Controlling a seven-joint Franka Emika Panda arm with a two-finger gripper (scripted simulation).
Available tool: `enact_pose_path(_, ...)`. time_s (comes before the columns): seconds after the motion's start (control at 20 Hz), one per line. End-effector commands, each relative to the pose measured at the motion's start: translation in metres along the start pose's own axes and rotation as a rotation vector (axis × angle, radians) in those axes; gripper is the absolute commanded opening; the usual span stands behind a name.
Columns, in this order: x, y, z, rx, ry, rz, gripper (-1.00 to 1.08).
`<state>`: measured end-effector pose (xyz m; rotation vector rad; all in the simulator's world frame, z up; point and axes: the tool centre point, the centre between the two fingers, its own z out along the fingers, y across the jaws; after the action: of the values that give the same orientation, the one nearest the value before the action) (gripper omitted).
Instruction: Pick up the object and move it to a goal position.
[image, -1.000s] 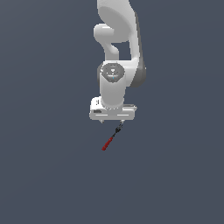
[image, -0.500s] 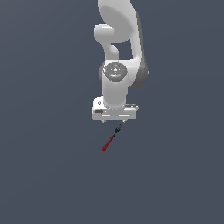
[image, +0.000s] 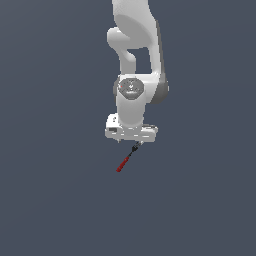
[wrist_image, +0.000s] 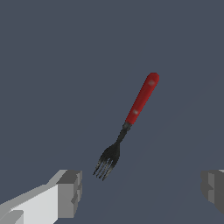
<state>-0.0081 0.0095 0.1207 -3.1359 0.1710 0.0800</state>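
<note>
A: Surfaces first. What is showing?

B: Smooth, glossy white arm (image: 135, 75), rounded casings with a grey disc at the wrist joint. It is hanging over a flat, matte slate-grey ground (image: 50, 200) with no texture at all.

A: And the object?

B: A small fork (wrist_image: 130, 122). Red rounded handle, shiny with two pale highlights, narrowing into a thin dark metal neck and a black head with several short tines. In the exterior view the fork (image: 126, 159) is reading only as a thin red stick with a dark tip.

A: Where is it lying?

B: On the grey ground, slanted, just below the gripper (image: 131, 141) in the exterior view; its dark tip is pointing up toward the gripper, handle trailing toward the exterior view's left.

A: Gripper state?

B: Spread wide. In the wrist view the two grey, blocky fingertip pads (wrist_image: 70, 192) are sitting well apart, nothing between them but ground; the tines are lying near one pad, not touching it. The gripper (wrist_image: 142, 190) is holding nothing.

A: Anything only one view gives?

B: Tines and pads only at the wrist; the arm's posture only from outside.
</note>
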Motion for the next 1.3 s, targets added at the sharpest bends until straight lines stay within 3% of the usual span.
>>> enact_pose_path(0.0, 0.002, 0.0, 0.007, 0.002, 0.005, 0.054, 1.0)
enact_pose_path(0.65, 0.014, 0.001, 0.05, 0.013, 0.037, 0.386, 1.0)
enact_pose_path(1.25, 0.018, 0.002, 0.064, 0.015, 0.049, 0.495, 1.0)
